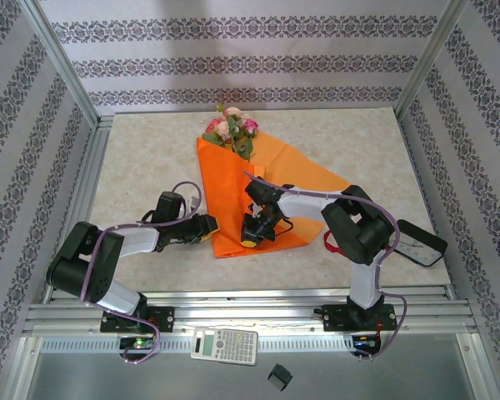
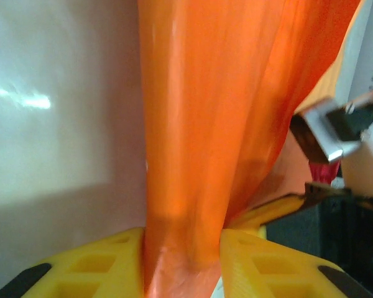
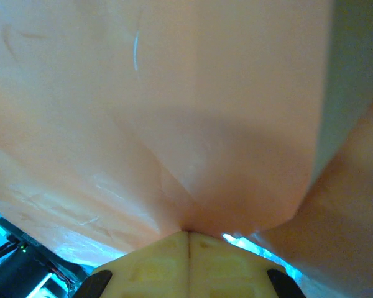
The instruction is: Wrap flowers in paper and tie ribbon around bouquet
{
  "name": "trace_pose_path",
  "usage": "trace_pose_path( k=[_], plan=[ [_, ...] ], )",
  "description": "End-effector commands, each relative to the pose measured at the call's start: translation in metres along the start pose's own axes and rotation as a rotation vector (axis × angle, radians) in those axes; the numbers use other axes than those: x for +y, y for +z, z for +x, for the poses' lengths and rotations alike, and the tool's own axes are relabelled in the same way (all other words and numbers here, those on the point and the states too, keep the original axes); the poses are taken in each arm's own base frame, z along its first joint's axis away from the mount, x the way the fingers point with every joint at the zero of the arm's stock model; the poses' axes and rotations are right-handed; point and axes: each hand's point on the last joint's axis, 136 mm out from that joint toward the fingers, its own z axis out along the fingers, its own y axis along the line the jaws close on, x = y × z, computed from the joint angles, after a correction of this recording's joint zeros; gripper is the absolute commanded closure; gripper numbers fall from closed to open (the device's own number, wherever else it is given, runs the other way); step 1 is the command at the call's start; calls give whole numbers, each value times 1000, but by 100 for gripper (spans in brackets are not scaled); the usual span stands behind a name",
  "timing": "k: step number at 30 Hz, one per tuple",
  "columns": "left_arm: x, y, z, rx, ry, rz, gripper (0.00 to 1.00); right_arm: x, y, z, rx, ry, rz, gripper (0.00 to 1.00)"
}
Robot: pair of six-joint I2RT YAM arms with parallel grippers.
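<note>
The top view is bright and sharp. Light falls evenly from above. The table (image 1: pixel 150 150) looks pale, with only small soft shadows on it. The walls (image 1: pixel 233 50) lean outward at the edges, so the picture bends a little there.

The left wrist view is blurry. The paper (image 2: pixel 205 124) glows strong orange. A white shine sits on the table at the left, and a gray shadow lies below it.

The right wrist view is very blurry. The paper looks pale and washed out, with a darker patch in the middle. Bright blue-white light peeks out under it.
</note>
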Motion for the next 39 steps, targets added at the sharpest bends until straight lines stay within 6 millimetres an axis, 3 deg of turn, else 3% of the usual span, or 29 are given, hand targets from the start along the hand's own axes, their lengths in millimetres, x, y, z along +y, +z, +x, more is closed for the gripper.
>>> trace_pose_path(
  k=[1,3,4,6,7,8,9,11,18,21,25,27,28,30,33,34,37,39],
  plan=[
    [3,0,22,53,-7,-7,75,-18,17,2,16,39,55,100],
    [6,-1,25,55,-8,-10,98,-18,17,2,17,39,54,100],
    [8,-1,26,53,-7,-17,100,-17,17,2,15,37,52,100],
    [9,-3,26,46,0,-23,100,-17,17,2,17,36,52,100],
    [8,-4,26,45,1,-22,94,-16,16,2,16,35,50,100],
    [8,-5,27,47,-1,-21,79,-15,16,2,17,34,48,100],
    [7,-5,30,51,-2,-20,70,-16,16,2,17,34,49,100],
    [5,-7,35,59,-6,-19,66,-16,16,2,15,34,51,100],
    [10,-8,64,121,-41,-32,70,-16,17,3,18,35,46,100],
    [12,-7,67,123,-50,-19,100,-15,18,4,22,37,43,100],
    [13,-8,65,103,-47,-27,96,-15,18,6,24,36,45,100],
    [14,-9,65,98,-50,-33,72,-14,18,6,23,33,44,100],
    [13,-9,66,100,-48,-33,71,-14,18,7,24,32,44,100],
    [14,-10,69,106,-50,-36,73,-13,18,7,24,29,44,100],
    [17,-10,73,112,-55,-34,97,-12,17,8,23,28,43,100],
    [19,-11,74,110,-57,-36,100,-12,17,8,21,27,43,99],
    [21,-13,74,101,-61,-47,100,-7,12,7,7,18,32,92],
    [20,-15,73,95,-64,-61,77,-1,6,6,-10,6,20,86]
  ],
)
